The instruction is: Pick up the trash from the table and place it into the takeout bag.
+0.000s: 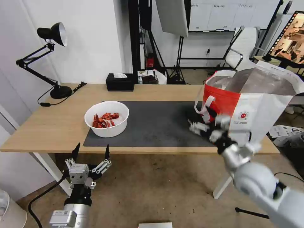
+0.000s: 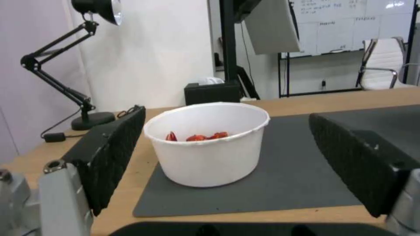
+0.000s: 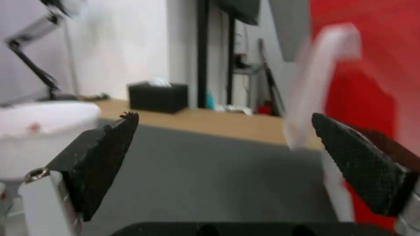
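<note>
A light wood tabletop (image 1: pixel 44 126) on white legs carries a dark grey mat (image 1: pixel 158 126). On the mat is a plain white round bowl (image 1: pixel 107 118) with bright red crayfish shells (image 1: pixel 104 120) inside. The takeout bag (image 1: pixel 253 104) is white with a red panel, a small round red logo, white loop handles and a silver foil lining. A black tissue box (image 1: pixel 119 82) shows a white tissue at its top. The desk lamp (image 1: pixel 47 60) is black, its shade silvery inside. The left gripper (image 1: pixel 90 151) and right gripper (image 3: pixel 223 160) have silver-grey metal bodies; their jaws are black with rough, ragged inner faces.
</note>
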Robot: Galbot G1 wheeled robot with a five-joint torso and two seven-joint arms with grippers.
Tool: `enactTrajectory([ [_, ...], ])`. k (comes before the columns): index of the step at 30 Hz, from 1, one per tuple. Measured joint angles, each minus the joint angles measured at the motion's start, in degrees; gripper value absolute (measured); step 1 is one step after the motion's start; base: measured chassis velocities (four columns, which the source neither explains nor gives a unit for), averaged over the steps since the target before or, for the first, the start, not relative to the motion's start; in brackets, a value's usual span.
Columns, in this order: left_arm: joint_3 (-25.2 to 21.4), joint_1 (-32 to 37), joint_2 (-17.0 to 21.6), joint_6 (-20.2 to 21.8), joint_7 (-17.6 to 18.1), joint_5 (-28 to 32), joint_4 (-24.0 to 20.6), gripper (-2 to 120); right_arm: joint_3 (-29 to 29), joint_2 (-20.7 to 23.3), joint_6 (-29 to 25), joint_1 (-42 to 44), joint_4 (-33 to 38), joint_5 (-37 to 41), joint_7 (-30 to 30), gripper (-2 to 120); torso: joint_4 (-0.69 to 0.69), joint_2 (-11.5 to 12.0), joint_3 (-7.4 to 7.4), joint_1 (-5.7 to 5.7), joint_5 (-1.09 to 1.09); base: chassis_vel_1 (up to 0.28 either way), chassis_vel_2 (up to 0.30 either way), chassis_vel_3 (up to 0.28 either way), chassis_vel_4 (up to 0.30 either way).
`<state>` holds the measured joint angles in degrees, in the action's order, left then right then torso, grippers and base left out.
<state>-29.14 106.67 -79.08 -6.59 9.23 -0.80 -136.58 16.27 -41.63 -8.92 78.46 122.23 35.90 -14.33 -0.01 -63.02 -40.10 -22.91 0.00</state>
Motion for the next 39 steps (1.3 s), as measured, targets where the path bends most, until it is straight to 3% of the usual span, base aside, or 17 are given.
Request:
enactTrajectory([
  [5, 0.35, -0.08, 0.06, 0.0, 0.0, -0.25, 0.84, 100, 1.07, -5.69, -1.05, 7.9, -2.07, -7.65, -3.78, 100, -0.01, 0.0, 0.0, 0.0, 0.01, 0.0, 0.0, 0.0, 0.0],
  [9, 0.37, -0.08, 0.36, 0.0, 0.0, -0.27, 1.09, 100, 0.69, -7.8, -1.11, 9.99, -3.24, -9.39, -4.93, 100, 0.0, 0.0, 0.0, 0.0, 0.0, 0.0, 0.0, 0.0, 0.0],
  [25, 0.17, -1.39, 1.44, 0.77, 0.06, 0.67, 2.32, 100, 0.08, -8.13, -0.86, 9.94, -3.78, -9.44, -5.39, 100, 0.01, 0.0, -0.01, 0.0, -0.01, 0.0, 0.0, 0.0, 0.0],
  [28, -0.68, -3.09, 2.89, 2.59, 0.51, 3.5, 2.15, 100, 0.06, -8.1, -0.83, 9.87, -3.78, -9.39, -5.4, 100, 0.02, 0.0, -0.01, 0.0, -0.01, 0.0, 0.0, 0.0, 0.0],
  [31, -3.25, -8.19, 7.46, 9.0, 3.11, 11.89, 0.75, 100, 0.03, -8.06, -0.8, 9.81, -3.79, -9.31, -5.41, 100, 0.01, 0.0, -0.01, -0.01, -0.01, 0.0, 0.0, 0.0, 0.0],
  [32, -3.25, -8.19, 7.46, 9.0, 3.11, 11.89, 0.75, 100, 0.03, -8.06, -0.8, 9.81, -3.79, -9.31, -5.41, 100, 0.01, 0.0, -0.01, -0.01, -0.01, 0.0, 0.0, 0.0, 0.0],
  [36, -6.13, -14.82, 14.44, 17.25, 7.47, 26.41, -0.02, 100, 0.01, -8.04, -0.77, 9.77, -3.78, -9.26, -5.41, 100, 0.0, 0.0, -0.01, -0.01, -0.01, 0.0, 0.0, 0.0, 0.0],
  [37, -6.13, -14.82, 14.44, 17.25, 7.47, 26.41, -0.02, 100, 0.01, -8.04, -0.77, 9.77, -3.78, -9.26, -5.41, 100, 0.0, 0.0, -0.01, -0.01, -0.01, 0.0, 0.0, 0.0, 0.0],
  [39, -7.17, -17.74, 18.78, 19.79, 9.47, 34.09, 0.63, 100, 0.01, -8.03, -0.76, 9.74, -3.78, -9.25, -5.42, 100, 0.01, 0.0, -0.01, -0.01, -0.02, 0.0, 0.0, 0.0, 0.0],
])
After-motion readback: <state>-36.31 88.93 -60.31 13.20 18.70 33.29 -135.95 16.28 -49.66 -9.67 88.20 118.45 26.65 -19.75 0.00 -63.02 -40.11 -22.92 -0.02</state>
